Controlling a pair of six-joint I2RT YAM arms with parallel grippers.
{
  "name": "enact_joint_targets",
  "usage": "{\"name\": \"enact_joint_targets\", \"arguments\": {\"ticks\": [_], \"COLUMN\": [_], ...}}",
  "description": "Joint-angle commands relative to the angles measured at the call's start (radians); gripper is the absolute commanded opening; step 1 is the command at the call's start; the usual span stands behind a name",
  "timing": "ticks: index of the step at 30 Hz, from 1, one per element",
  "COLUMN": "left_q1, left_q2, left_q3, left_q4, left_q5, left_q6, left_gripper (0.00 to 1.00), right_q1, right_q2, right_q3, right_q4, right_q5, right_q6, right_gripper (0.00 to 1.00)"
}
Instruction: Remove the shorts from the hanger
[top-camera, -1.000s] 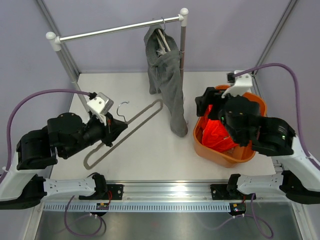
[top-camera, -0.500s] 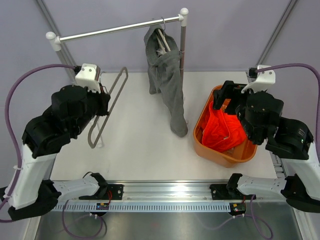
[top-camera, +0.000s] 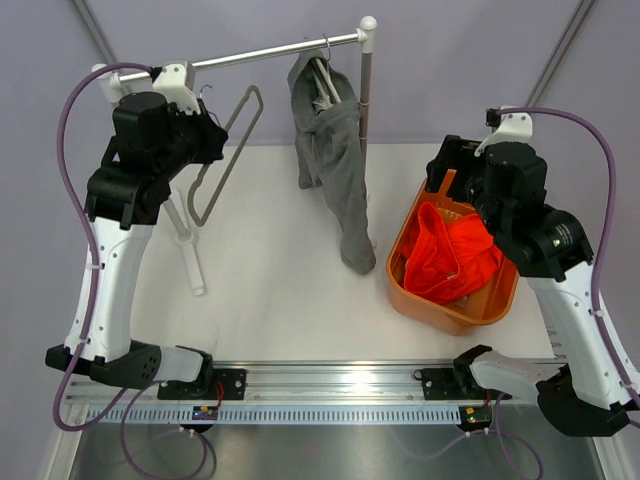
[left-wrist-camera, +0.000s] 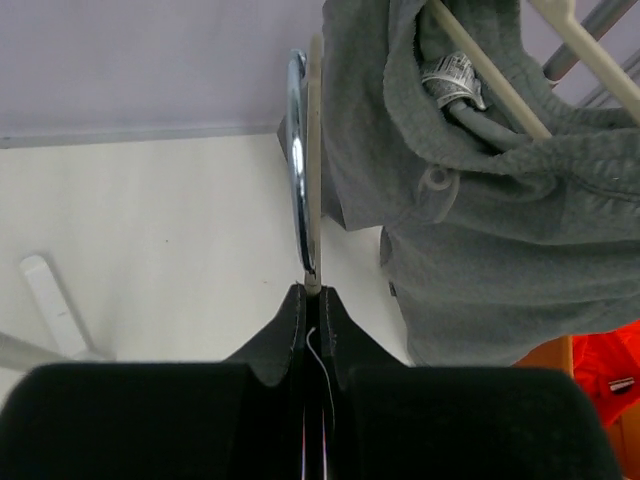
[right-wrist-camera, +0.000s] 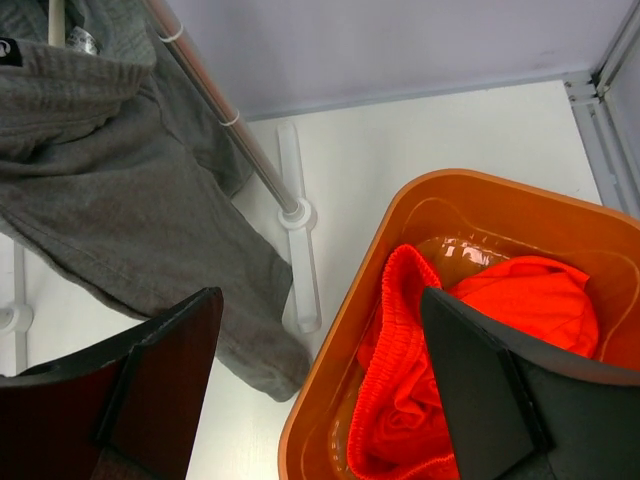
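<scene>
The grey shorts (top-camera: 335, 170) hang on a white hanger (top-camera: 322, 80) from the rail (top-camera: 250, 55); they also show in the left wrist view (left-wrist-camera: 480, 220) and the right wrist view (right-wrist-camera: 130, 220). The orange-red shorts (top-camera: 455, 255) lie crumpled in the orange basket (top-camera: 400, 285), as the right wrist view shows (right-wrist-camera: 520, 300). My left gripper (top-camera: 205, 135) is raised near the rail's left end, shut (left-wrist-camera: 313, 292) on an empty metal hanger (top-camera: 228, 150) (left-wrist-camera: 300, 170). My right gripper (top-camera: 445, 170) (right-wrist-camera: 320, 300) is open and empty above the basket's rim (right-wrist-camera: 340, 360).
The rack's right post (top-camera: 365, 90) (right-wrist-camera: 230, 120) stands between the grey shorts and the basket, its white foot (right-wrist-camera: 300, 250) on the table. The left post's foot (top-camera: 190, 250) lies under my left arm. Grey walls close the back and sides.
My left gripper moved the empty hanger towards the rail's left end. My right gripper stayed open and moved sideways above the basket.
</scene>
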Motion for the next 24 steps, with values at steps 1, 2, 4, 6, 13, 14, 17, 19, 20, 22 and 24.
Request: {"name": "enact_joint_targets", "arguments": {"ticks": [1,2,4,6,13,14,17,19,20,22,24], "left_q1": [0.042,0.051,0.077,0.091,0.116,0.117,0.123,0.126,0.126,0.128,0.131], "left_q2": [0.013,0.025,0.04,0.063,0.122,0.131,0.174,0.21,0.218,0.233,0.244], "left_q3": [0.086,0.095,0.121,0.145,0.177,0.186,0.214,0.246,0.25,0.246,0.244], "left_q4": [0.141,0.152,0.161,0.166,0.233,0.245,0.258,0.255,0.259,0.284,0.295], "left_q5": [0.124,0.133,0.138,0.133,0.093,0.085,0.064,0.058,0.044,0.03,0.009], "left_q6": [0.012,0.015,0.016,0.02,0.034,0.034,0.034,0.032,0.032,0.034,0.037], "left_gripper": [0.0,0.0,0.0,0.0,0.0,0.0,0.0,0.0,0.0,0.0,0.0], "right_q1": [-0.066,-0.076,-0.094,-0.106,-0.136,-0.139,-0.142,-0.143,-0.143,-0.148,-0.149], "right_q2": [0.007,0.012,0.013,0.018,0.039,0.041,0.049,0.049,0.049,0.05,0.053], "right_q3": [-0.017,-0.021,-0.033,-0.041,-0.047,-0.046,-0.037,-0.035,-0.037,-0.035,-0.029], "right_q4": [0.078,0.086,0.1,0.113,0.138,0.138,0.14,0.141,0.143,0.143,0.141], "right_q5": [-0.167,-0.175,-0.192,-0.215,-0.259,-0.264,-0.267,-0.27,-0.272,-0.273,-0.276], "right_q6": [-0.013,-0.014,-0.016,-0.016,-0.008,-0.007,-0.007,-0.007,-0.008,-0.008,-0.007], "right_gripper": [0.89,0.89,0.89,0.89,0.89,0.89,0.89,0.89,0.89,0.89,0.89]}}
